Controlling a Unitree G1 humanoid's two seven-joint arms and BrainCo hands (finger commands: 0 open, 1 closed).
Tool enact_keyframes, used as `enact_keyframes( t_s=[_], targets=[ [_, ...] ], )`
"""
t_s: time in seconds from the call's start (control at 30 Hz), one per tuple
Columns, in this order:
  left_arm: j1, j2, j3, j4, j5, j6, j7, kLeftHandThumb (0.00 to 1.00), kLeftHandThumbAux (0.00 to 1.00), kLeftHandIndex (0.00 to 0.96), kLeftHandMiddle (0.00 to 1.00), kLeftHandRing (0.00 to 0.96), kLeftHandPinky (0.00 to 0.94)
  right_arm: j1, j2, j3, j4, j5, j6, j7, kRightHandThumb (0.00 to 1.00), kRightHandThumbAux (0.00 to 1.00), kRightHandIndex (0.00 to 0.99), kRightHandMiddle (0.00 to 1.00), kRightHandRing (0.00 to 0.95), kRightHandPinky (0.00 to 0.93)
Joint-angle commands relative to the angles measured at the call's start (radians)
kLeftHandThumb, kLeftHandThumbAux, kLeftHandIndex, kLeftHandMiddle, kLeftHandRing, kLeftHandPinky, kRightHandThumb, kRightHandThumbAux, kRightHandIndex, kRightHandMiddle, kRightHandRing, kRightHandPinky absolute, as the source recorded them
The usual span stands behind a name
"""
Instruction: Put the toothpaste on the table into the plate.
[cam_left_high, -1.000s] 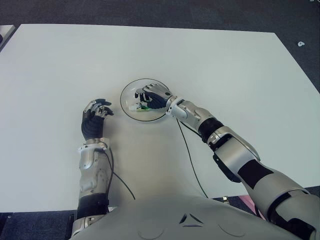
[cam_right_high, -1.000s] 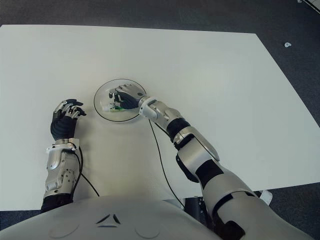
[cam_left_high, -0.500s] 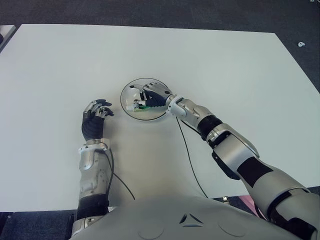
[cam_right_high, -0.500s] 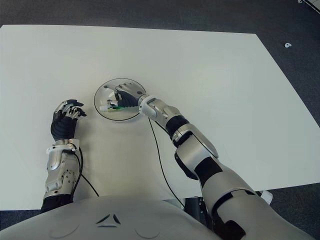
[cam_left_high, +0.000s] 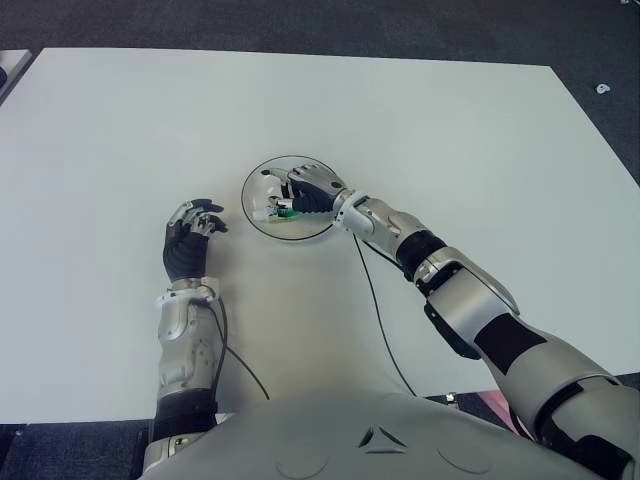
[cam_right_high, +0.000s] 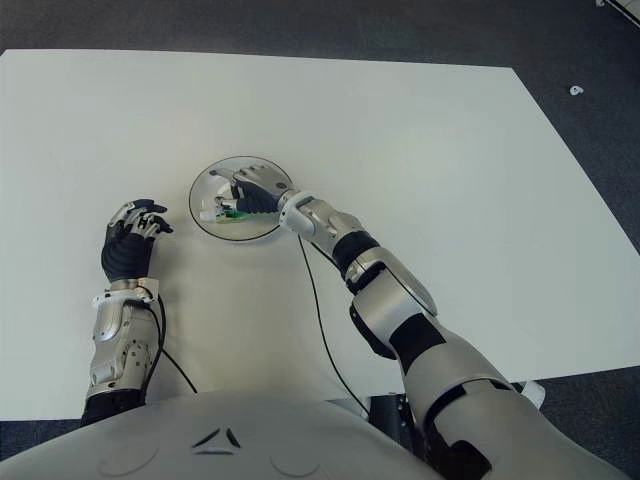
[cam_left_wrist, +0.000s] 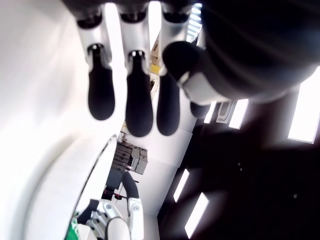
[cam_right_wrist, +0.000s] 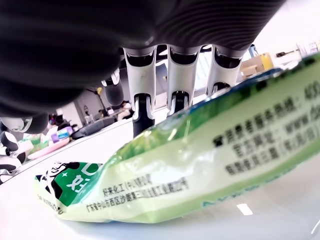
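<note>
The green-and-white toothpaste (cam_left_high: 273, 213) lies flat in the round clear plate (cam_left_high: 300, 231) near the table's middle. My right hand (cam_left_high: 300, 190) hovers over the plate just behind the toothpaste, fingers straightened and spread, holding nothing. In the right wrist view the toothpaste (cam_right_wrist: 200, 165) rests on the plate surface with the fingers (cam_right_wrist: 179, 75) stretched out past it, not wrapped around it. My left hand (cam_left_high: 190, 236) shows to the left of the plate, fingers relaxed and empty.
The white table (cam_left_high: 450, 140) stretches wide on all sides of the plate. A black cable (cam_left_high: 375, 310) trails from my right forearm toward the near edge. Dark floor lies beyond the far and right edges.
My right hand's fingers have uncurled and lifted off the toothpaste, which stays in the plate. The left hand has not moved.
</note>
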Motion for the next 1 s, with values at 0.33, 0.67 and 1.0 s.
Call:
enact_keyframes(
  t_s=[0.33,0.67,1.0],
  targets=[
    [0.036,-0.022,-0.003,0.041,-0.004,0.053,0.01,0.839,0.677,0.418,0.484,0.595,0.564,0.123,-0.066,-0.102,-0.148,0.123,-0.033,0.08,0.359,0.299,0.0,0.0,0.0,0.0],
    [0.026,-0.019,0.005,0.055,-0.015,0.065,0.012,0.838,0.677,0.415,0.487,0.592,0.555,0.445,-0.091,-0.277,-0.553,0.315,-0.007,0.076,0.065,0.806,0.017,0.032,0.04,0.142],
    [0.014,-0.011,0.006,0.066,-0.017,0.063,0.007,0.838,0.676,0.413,0.489,0.59,0.553,0.547,-0.064,-0.359,-0.583,0.408,-0.069,0.073,0.001,0.988,0.182,0.205,0.193,0.226]
  ],
)
